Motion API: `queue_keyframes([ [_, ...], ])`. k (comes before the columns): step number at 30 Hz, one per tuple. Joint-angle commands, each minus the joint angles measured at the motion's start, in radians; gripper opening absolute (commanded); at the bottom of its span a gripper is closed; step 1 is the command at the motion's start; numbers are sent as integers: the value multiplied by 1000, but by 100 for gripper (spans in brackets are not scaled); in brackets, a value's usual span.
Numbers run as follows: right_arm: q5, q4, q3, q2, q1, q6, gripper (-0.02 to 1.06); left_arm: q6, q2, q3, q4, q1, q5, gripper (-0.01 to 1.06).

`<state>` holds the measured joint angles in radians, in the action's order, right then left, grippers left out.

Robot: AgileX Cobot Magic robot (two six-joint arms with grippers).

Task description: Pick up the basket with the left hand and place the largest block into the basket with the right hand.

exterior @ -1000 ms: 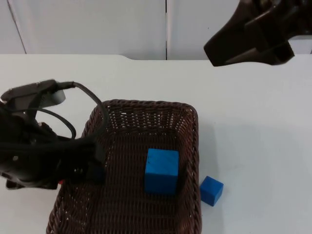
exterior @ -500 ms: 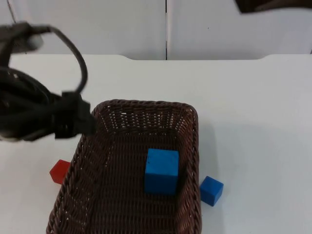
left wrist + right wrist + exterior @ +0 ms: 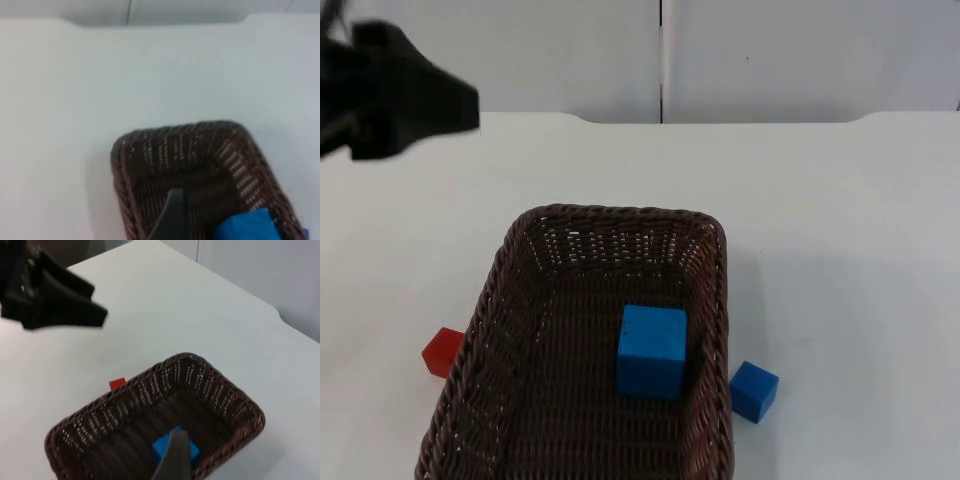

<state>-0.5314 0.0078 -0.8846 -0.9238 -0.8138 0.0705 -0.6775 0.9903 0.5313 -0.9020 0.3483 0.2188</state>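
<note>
- Brown wicker basket [image 3: 515, 300] sits on the white table [image 3: 840, 220], holding the large blue block [image 3: 651, 350].
- Left gripper [image 3: 440, 100] hangs well apart, up-left of the basket; its finger state cannot be told.
- No writing is readable.
</note>
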Motion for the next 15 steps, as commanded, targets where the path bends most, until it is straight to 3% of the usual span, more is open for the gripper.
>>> queue_keyframes([
  [1, 5, -8, 41, 50, 2, 8, 69, 2, -64, 0, 35, 0, 32, 75],
  [9, 3, -8, 159, 226, 2, 8, 69, 2, -248, 0, 89, 0, 142, 75],
  [15, -75, -8, 210, 362, 2, 4, 69, 2, -382, 0, 118, 0, 226, 75],
])
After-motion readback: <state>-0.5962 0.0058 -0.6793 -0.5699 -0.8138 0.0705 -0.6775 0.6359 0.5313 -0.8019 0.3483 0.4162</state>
